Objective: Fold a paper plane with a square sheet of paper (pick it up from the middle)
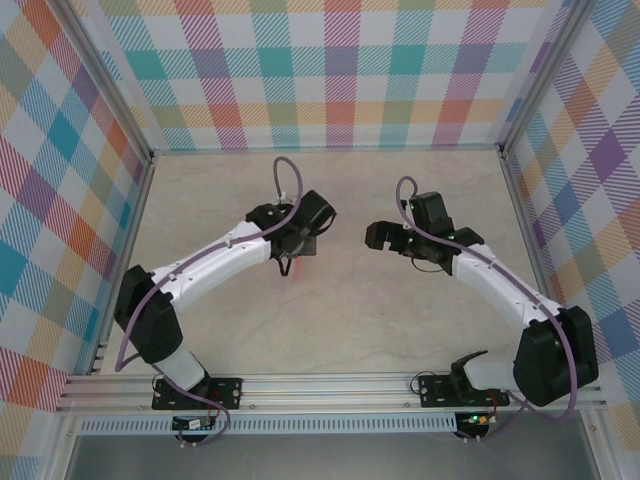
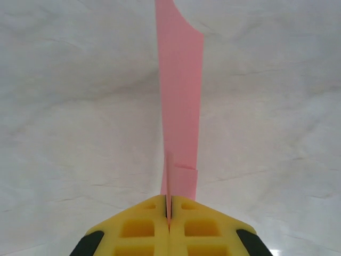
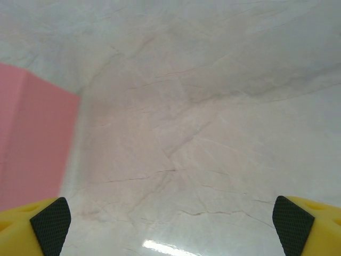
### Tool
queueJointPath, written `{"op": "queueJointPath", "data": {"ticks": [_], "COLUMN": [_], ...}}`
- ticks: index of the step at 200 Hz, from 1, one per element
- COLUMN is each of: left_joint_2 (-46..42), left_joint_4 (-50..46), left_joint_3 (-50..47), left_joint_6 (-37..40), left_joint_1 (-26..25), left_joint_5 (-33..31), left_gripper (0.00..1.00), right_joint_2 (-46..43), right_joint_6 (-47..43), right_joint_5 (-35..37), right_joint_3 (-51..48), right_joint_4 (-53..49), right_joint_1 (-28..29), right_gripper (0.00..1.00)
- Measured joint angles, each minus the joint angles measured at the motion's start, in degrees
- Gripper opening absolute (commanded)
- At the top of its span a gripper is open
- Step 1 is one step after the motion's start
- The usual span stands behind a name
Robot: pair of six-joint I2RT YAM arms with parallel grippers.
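Observation:
The square sheet of paper is folded into a narrow salmon-pink paper plane (image 2: 181,96). It stands on edge above the table and runs away from my left gripper (image 2: 169,205), whose yellow jaws are shut on its near end. From above, only a pink sliver (image 1: 292,266) shows below the left gripper (image 1: 300,243) at the table's middle. My right gripper (image 1: 375,237) hangs a short way to the right, open and holding nothing. In the right wrist view a creased pink face of the plane (image 3: 32,138) lies at the left edge, apart from the open right gripper (image 3: 171,220).
The pale marbled tabletop (image 1: 330,320) is walled by checked panels (image 1: 330,70) at the back and both sides. An aluminium rail (image 1: 330,390) with the arm bases runs along the near edge.

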Motion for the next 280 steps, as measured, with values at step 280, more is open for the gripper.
{"op": "queueJointPath", "data": {"ticks": [280], "left_joint_2": [27.43], "left_joint_4": [8.39], "left_joint_3": [4.24], "left_joint_6": [2.60], "left_joint_1": [-8.41], "left_joint_5": [2.43], "left_gripper": [0.43], "right_joint_2": [-1.46], "right_joint_6": [6.16], "right_joint_5": [7.06], "right_joint_3": [-0.02], "right_joint_4": [-10.62], "right_joint_1": [-6.21], "right_gripper": [0.99]}}
